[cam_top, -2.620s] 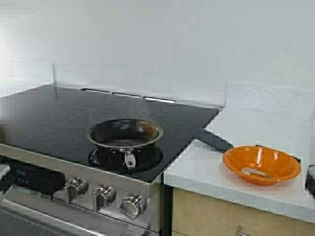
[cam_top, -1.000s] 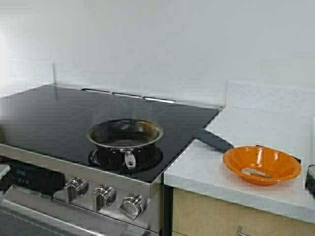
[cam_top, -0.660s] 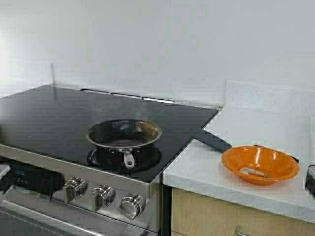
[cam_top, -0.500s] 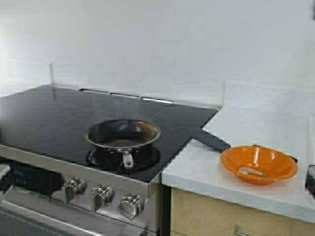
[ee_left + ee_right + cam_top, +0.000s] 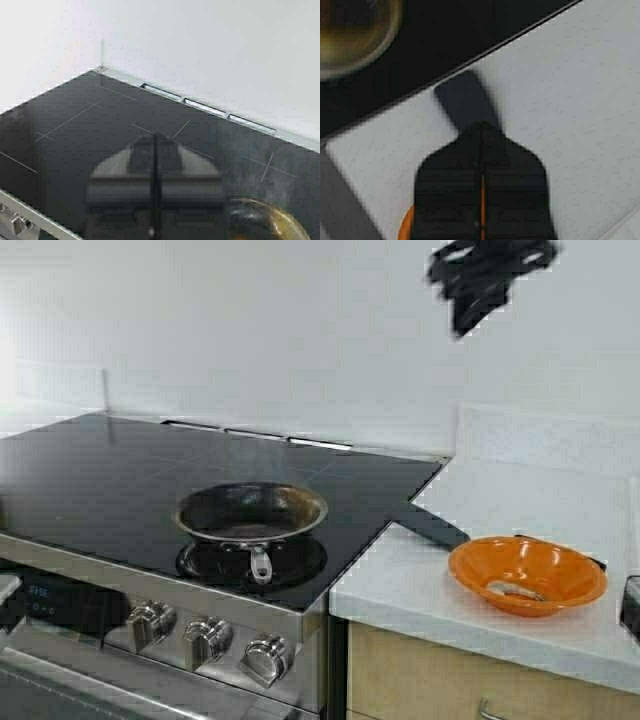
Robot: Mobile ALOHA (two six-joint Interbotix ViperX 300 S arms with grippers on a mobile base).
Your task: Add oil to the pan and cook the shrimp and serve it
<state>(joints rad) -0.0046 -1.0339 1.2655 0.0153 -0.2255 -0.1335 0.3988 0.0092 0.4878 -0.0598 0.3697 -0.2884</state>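
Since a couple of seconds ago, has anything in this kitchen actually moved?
Yes: the right gripper has come into the high view at the top, above the counter, fingers shut and empty. The whole scene slid slightly left, so the robot itself shifted a little. The pan stays on the stove, the shrimp stays in the orange bowl, and the left gripper stays shut over the cooktop.

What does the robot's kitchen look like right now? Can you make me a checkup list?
Surface: black stove, with a white counter to its right.
Job's things: pan on stove, no shrimp in it; shrimp in orange bowl on counter; oil not seen.
Clutter: black handle lying on counter beside bowl.
Grippers: left tool shut, above stove near pan; right tool shut, high above counter.
Cables: nothing seen.
Surroundings: white wall, knobs.
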